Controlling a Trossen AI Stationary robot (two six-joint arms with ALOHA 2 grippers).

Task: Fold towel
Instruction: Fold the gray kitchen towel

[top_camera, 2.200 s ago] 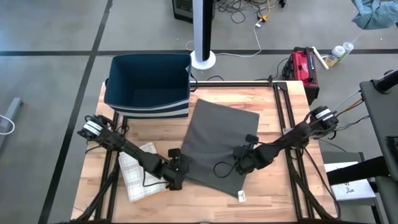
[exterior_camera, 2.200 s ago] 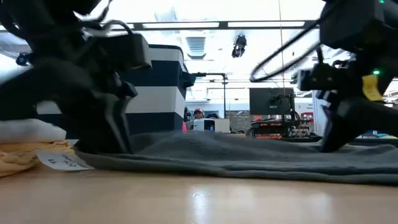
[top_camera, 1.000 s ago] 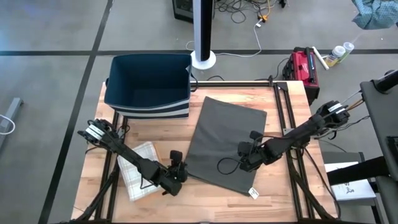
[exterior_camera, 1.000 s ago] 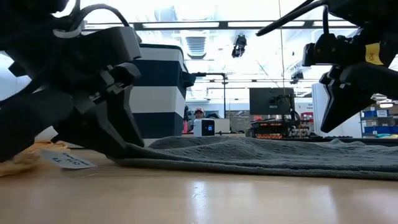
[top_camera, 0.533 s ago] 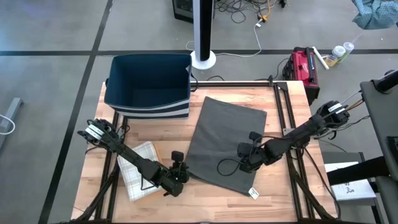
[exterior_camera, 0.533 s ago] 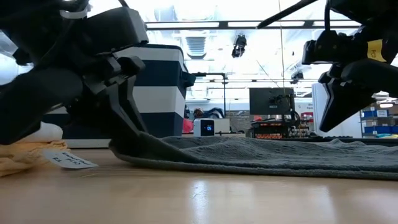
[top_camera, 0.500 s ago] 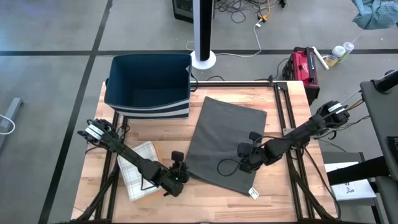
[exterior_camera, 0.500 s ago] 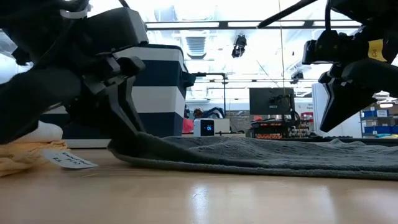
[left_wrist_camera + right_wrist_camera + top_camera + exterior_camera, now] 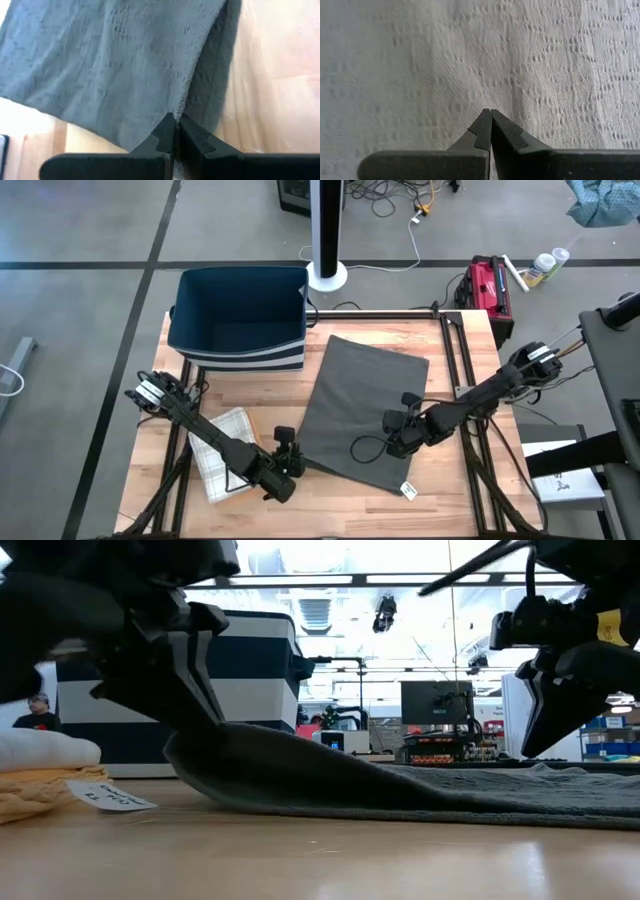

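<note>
Pale butcher-block table [image 9: 450, 490] in a concrete-floored workshop: a dark grey waffle-weave towel [image 9: 360, 415] lies spread flat at the centre, already folded in half once. At its near-left edge the left gripper [image 9: 288, 461] has pinched the hem between closed fingers, and the low view shows that edge lifted clear of the wood. Beside the towel's right edge, the right gripper [image 9: 397, 442] hangs just above the cloth, fingers together, gripping nothing. Further folds remain to be done.
</note>
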